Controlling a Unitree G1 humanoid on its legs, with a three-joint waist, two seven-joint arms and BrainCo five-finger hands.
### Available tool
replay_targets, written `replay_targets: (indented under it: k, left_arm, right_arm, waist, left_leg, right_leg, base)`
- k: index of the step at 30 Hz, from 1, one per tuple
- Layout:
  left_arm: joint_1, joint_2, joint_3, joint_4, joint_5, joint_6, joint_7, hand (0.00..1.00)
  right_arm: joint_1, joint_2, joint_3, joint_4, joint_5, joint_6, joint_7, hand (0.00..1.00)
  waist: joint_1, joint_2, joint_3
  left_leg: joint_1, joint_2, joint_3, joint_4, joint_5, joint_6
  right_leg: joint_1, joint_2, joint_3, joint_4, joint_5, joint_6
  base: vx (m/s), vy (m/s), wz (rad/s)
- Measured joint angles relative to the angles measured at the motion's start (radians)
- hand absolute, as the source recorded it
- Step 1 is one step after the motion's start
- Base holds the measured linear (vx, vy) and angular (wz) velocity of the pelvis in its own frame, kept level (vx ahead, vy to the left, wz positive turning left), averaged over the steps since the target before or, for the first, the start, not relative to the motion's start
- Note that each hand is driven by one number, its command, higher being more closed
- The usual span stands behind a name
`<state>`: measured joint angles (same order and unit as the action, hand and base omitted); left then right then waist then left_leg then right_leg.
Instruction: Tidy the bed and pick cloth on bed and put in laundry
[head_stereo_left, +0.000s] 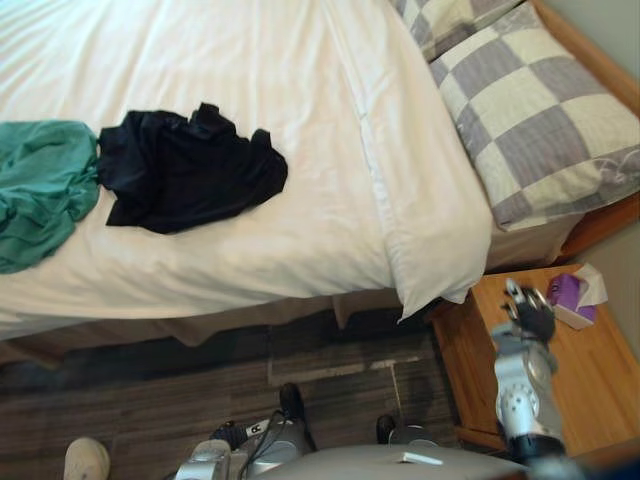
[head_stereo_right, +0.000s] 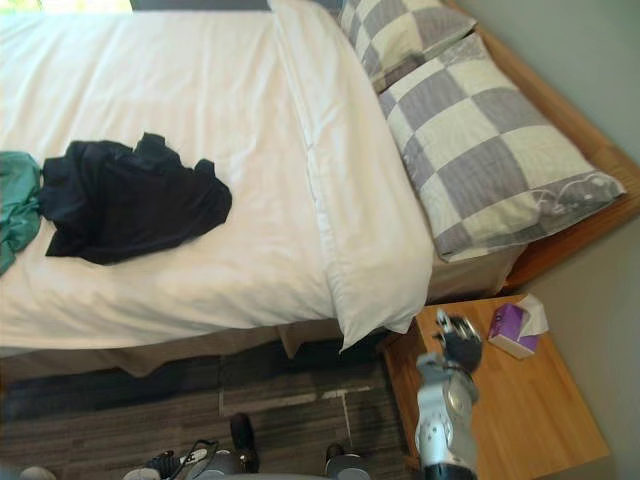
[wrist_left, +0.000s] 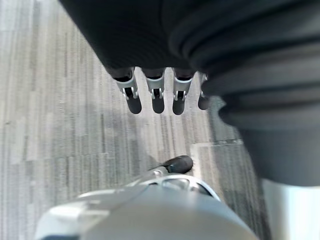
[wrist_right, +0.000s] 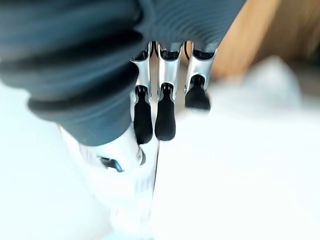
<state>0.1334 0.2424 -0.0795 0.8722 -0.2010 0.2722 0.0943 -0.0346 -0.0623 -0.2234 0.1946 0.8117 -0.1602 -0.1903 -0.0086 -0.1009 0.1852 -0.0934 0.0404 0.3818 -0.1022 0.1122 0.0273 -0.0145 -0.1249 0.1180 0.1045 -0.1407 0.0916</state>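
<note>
In the left eye view, the black cloth (head_stereo_left: 185, 170) lies crumpled on the white bed (head_stereo_left: 260, 60), touching a green cloth (head_stereo_left: 40, 190) at the bed's left edge. Both are loose heaps, not yet picked up. The right hand (head_stereo_left: 530, 312) is raised over the wooden bench (head_stereo_left: 590, 400), near a purple tissue box (head_stereo_left: 568, 296) and well apart from the cloths, but already moving fast.

The right eye view shows the checked pillows (head_stereo_right: 480, 140) lying flat at the head and the duvet mostly smooth.

In the left wrist view, the left hand (wrist_left: 157, 97) hangs over the floor (wrist_left: 60, 115) with its fingers relaxed and holding nothing.

In the right wrist view, the right hand's fingers are partly curled and empty above pale bedding.
</note>
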Motion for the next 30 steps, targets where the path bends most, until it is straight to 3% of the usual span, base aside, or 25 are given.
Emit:
replay_targets:
  k: [3,7,9,12,14,18,25,28,30]
  left_arm:
    - [-0.038,0.002,0.001,-0.009,-0.03,0.009,0.004,0.0]
    - [-0.097,-0.016,0.001,-0.032,-0.064,0.005,0.029,0.0]
    - [-0.131,-0.028,0.001,-0.046,-0.068,-0.008,0.038,0.0]
    - [-0.17,-0.029,0.002,-0.052,-0.097,-0.034,0.045,0.0]
    - [-0.22,-0.032,0.004,-0.057,-0.107,-0.058,0.074,0.0]
    - [-0.273,-0.029,0.013,-0.065,-0.114,-0.063,0.126,0.0]
    - [-0.314,-0.044,0.025,-0.057,-0.142,-0.077,0.153,0.0]
    - [-0.362,-0.053,0.053,-0.024,-0.164,-0.086,0.157,0.0]
    - [-0.391,-0.067,0.076,-0.021,-0.173,-0.085,0.177,0.0]
  right_arm:
    - [-0.141,-0.041,-0.003,-0.018,0.205,-0.028,0.121,1.0]
    - [-0.341,-0.153,-0.044,-0.151,0.336,-0.075,0.17,1.0]
    - [-0.409,-0.206,-0.084,-0.249,0.384,-0.094,0.179,1.0]
    - [-0.452,-0.234,-0.078,-0.329,0.423,-0.12,0.183,1.0]
    - [-0.471,-0.235,-0.074,-0.401,0.464,-0.181,0.182,1.0]
    - [-0.52,-0.241,-0.073,-0.437,0.474,-0.256,0.122,1.0]
    - [-0.678,-0.292,-0.068,-0.343,0.505,-0.263,0.104,1.0]
    - [-0.711,-0.291,-0.071,-0.317,0.521,-0.289,0.172,1.0]
    - [-0.749,-0.293,-0.071,-0.307,0.562,-0.328,0.256,1.0]
  waist:
    - [0.003,0.021,0.074]
    - [0.009,0.07,0.184]
    - [0.02,0.093,0.239]
    - [0.025,0.103,0.286]
    - [0.025,0.122,0.328]
    - [0.027,0.133,0.355]
    - [0.045,0.151,0.361]
    - [0.051,0.153,0.363]
    - [0.051,0.153,0.363]
  left_leg:
    - [-0.037,0.009,-0.011,0.004,0.014,0.016]
    - [-0.128,0.004,-0.033,0.004,0.021,0.019]
    - [-0.195,-0.01,-0.035,0.042,0.018,0.026]
    - [-0.317,-0.008,-0.043,0.187,-0.033,0.038]
    - [-0.45,0.014,-0.077,0.322,-0.064,0.047]
    - [-0.66,0.043,-0.122,0.541,-0.129,0.052]
    - [-0.903,0.049,-0.144,0.701,-0.165,0.05]
    - [-0.991,0.056,-0.142,0.715,-0.153,0.044]
    - [-1.04,0.061,-0.141,0.729,-0.14,0.044]
  right_leg:
    - [-0.036,0.012,0.005,0.009,0.043,-0.008]
    - [-0.144,0.015,0.004,0.066,0.041,-0.019]
    - [-0.216,-0.003,0.001,0.129,0.0,-0.007]
    - [-0.309,-0.021,-0.002,0.223,-0.063,0.003]
    - [-0.411,-0.014,-0.026,0.325,-0.104,-0.001]
    - [-0.597,-0.005,-0.049,0.53,-0.182,-0.012]
    - [-0.863,-0.015,-0.049,0.778,-0.271,-0.021]
    - [-0.97,-0.015,-0.05,0.839,-0.279,-0.026]
    - [-1.028,-0.012,-0.047,0.873,-0.28,-0.027]
  base:
    - [0.03,0.049,0.16]
    - [-0.06,0.031,0.13]
    - [-0.05,0.023,0.18]
    - [-0.05,-0.006,0.26]
    - [-0.05,-0.026,0.38]
    - [-0.04,-0.025,0.29]
    - [-0.09,-0.032,0.18]
    - [-0.08,-0.059,0.14]
    - [-0.06,-0.064,0.04]
